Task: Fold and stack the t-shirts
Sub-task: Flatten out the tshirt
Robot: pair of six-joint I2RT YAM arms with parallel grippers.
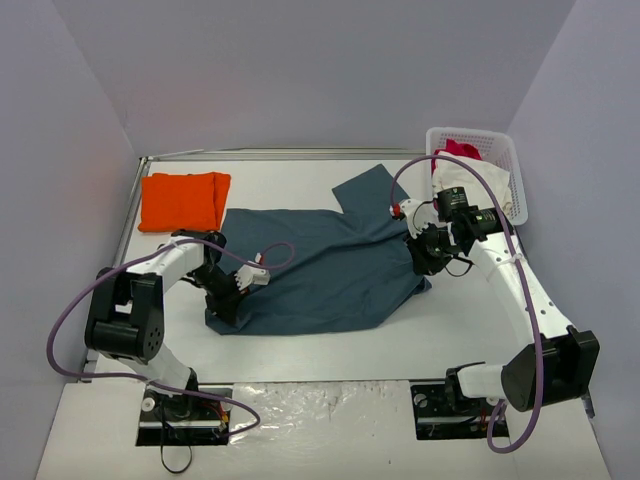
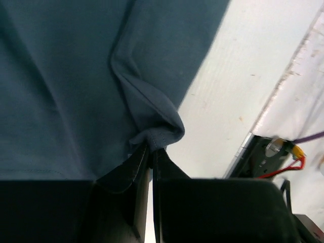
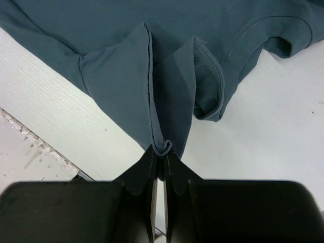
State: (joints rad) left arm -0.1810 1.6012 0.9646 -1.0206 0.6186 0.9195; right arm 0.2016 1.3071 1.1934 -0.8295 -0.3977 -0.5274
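- Slate-blue t-shirt (image 1: pixel 320 265): shown spread, wrinkled and unfolded, across the middle of the table (image 1: pixel 300 345), with one sleeve pointing toward the far edge.
- Orange t-shirt (image 1: pixel 183 200): shown already folded at the far left corner, just beside the blue cloth. Stacking is judged not yet begun.
- Left pincer (image 2: pixel 151 152): pressed together on a small bunch of the slate-blue t-shirt's edge at its near left corner. Only a thin lip of cloth is seen between the jaws.
- Right pincer (image 3: pixel 161 151): pressed together on a narrow doubled fold at the shirt's right edge, beside a sleeve opening.
- Risk of slipping: so little cloth is held on each side that either corner could be pulled free if the shirt is lifted or stretched quickly.
- Risk of skew: if the two arms are not moved together, a crooked fold is likely, and the loose sleeve could be trapped inside.
- Risk of snagging: a purple cable (image 1: pixel 275 250) is looped over the cloth near the left pincer, and the cloth could be dragged by it.
- Basket (image 1: pixel 490 165): placed at the far right, near the right arm, where it could be knocked by a wide swing.
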